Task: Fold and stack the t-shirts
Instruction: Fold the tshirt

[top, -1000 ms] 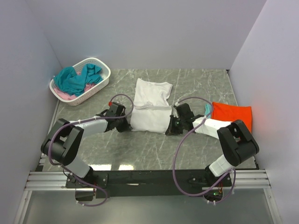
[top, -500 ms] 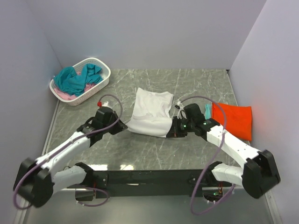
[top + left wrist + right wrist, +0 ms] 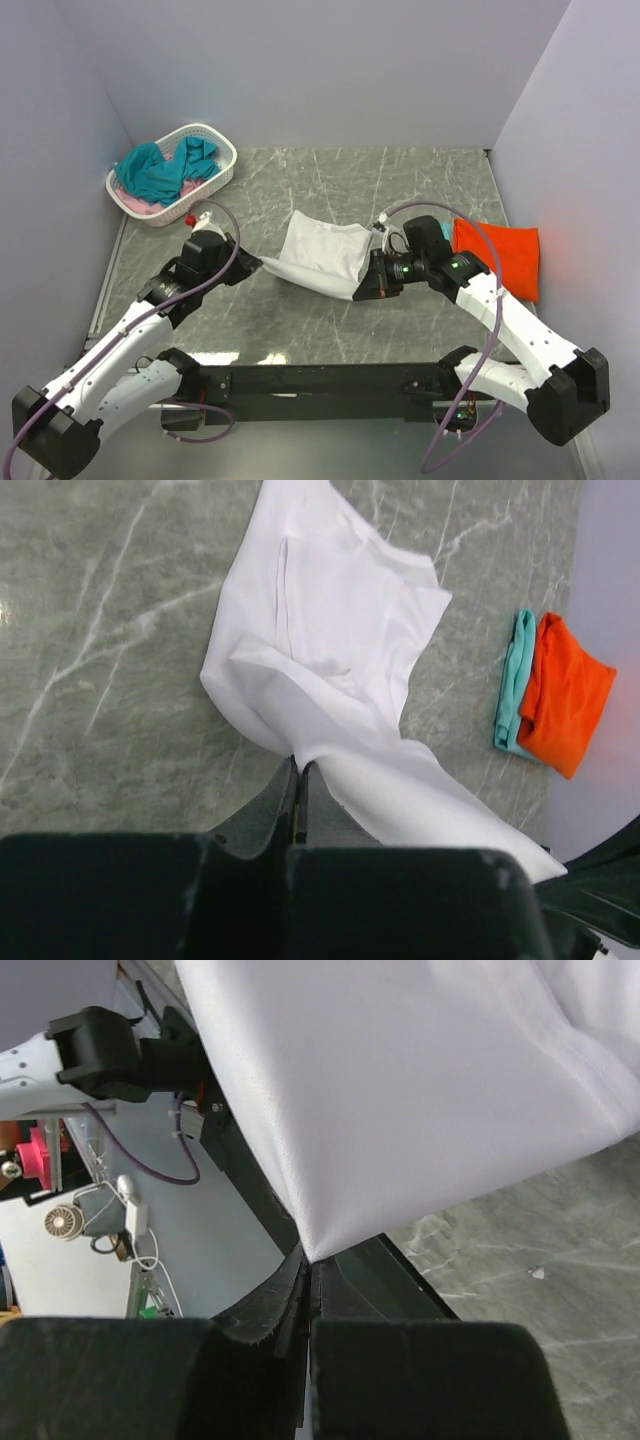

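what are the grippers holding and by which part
Both hold the white t-shirt: the left gripper pinches its near-left corner, the right gripper its near-right corner.

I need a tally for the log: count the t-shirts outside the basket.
3. White t-shirt: mid-table, pinched by left gripper and right gripper. Orange-red t-shirt: folded at the right edge. Teal t-shirt: beside it. Others may hide underneath.
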Action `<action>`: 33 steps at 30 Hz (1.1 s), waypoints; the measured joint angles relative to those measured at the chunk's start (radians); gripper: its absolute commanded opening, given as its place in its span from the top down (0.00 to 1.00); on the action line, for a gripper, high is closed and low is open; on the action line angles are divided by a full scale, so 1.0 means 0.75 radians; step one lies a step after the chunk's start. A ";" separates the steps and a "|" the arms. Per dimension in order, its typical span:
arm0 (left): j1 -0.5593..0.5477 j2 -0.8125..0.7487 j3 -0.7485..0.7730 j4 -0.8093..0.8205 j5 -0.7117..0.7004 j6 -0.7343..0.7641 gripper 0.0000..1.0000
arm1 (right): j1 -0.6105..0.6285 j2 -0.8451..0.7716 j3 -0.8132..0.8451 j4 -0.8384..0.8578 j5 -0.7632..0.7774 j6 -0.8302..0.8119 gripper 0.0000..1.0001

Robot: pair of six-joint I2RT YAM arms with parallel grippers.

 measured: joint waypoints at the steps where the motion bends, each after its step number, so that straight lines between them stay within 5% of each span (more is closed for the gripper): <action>1: 0.000 0.001 0.014 -0.003 -0.016 -0.001 0.99 | -0.004 0.001 0.014 -0.004 -0.008 -0.003 1.00; 16: 0.004 0.275 0.282 0.003 -0.180 0.022 0.99 | -0.167 0.194 0.073 0.128 -0.159 -0.010 1.00; 33: 0.121 0.667 0.487 0.110 -0.120 0.074 0.99 | -0.371 0.470 0.142 0.314 -0.218 0.006 1.00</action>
